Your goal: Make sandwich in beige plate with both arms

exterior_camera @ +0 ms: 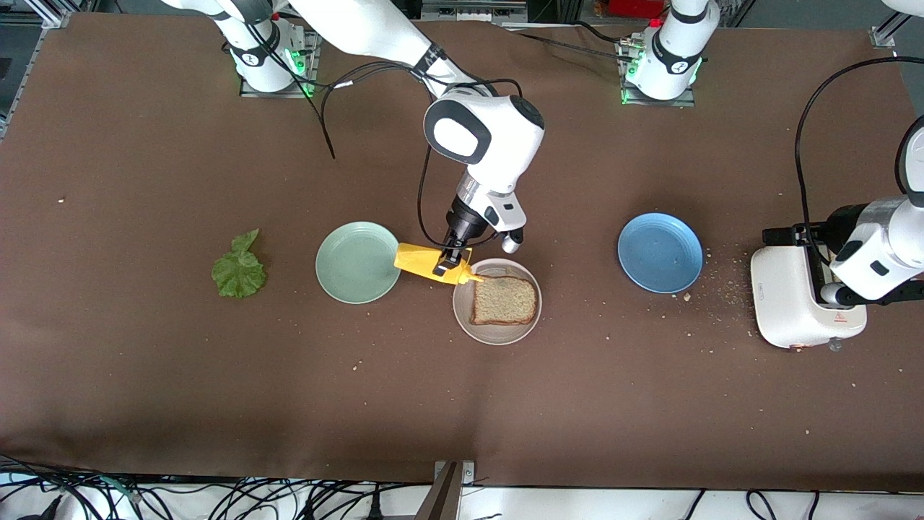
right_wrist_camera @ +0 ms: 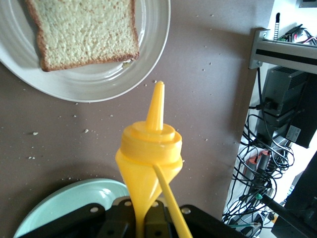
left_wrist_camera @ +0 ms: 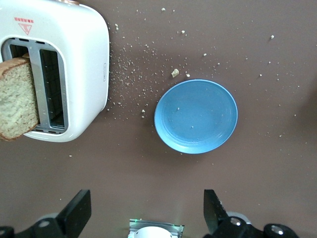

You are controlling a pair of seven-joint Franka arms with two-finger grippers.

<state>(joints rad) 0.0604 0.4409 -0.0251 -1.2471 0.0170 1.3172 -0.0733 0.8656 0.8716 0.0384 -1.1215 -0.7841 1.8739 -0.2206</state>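
Yellow bottle: pinched in right gripper — nozzle tipped at bread slice on beige plate, for sauce.
Left gripper: jaws spread, over table beside toaster — waiting.

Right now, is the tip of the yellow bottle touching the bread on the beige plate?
Apart. In the right wrist view the yellow squeeze bottle, held by the right gripper, has its nozzle ending over bare table short of the beige plate, away from the bread slice.
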